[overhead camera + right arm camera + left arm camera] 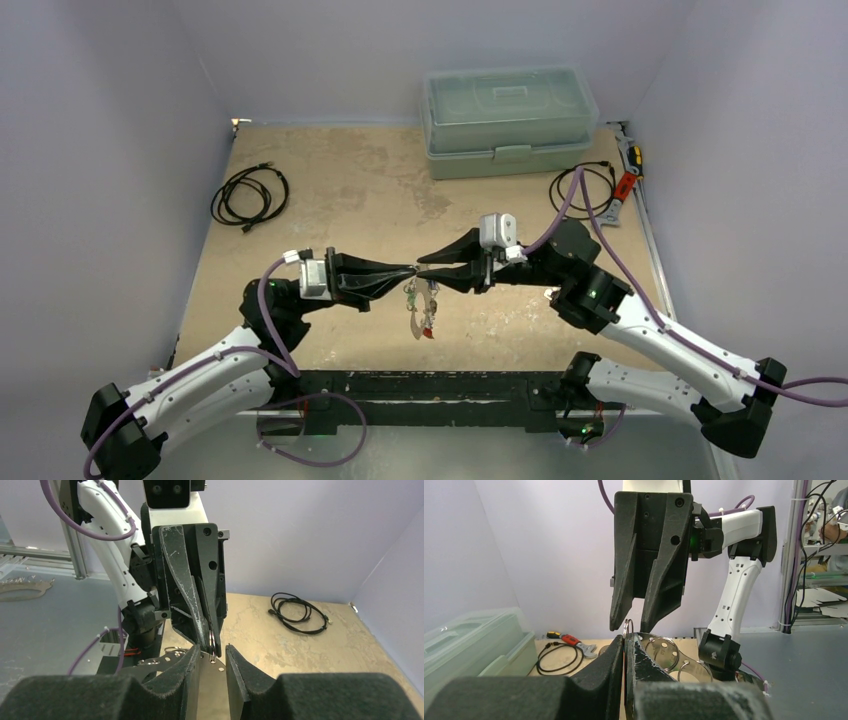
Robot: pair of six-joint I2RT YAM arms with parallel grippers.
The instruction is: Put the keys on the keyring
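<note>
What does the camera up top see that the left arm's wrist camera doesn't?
Only the top view shows the left cable coil, the keys dangling under the spot where the arms meet, and both arms from base to tip. Only the left wrist view shows, close up, the thin metal ring pinched in the shut jaws of the left gripper. Both show the right gripper with its jaws open, the clear box, the wrench and the right cable coil beside it.
</note>
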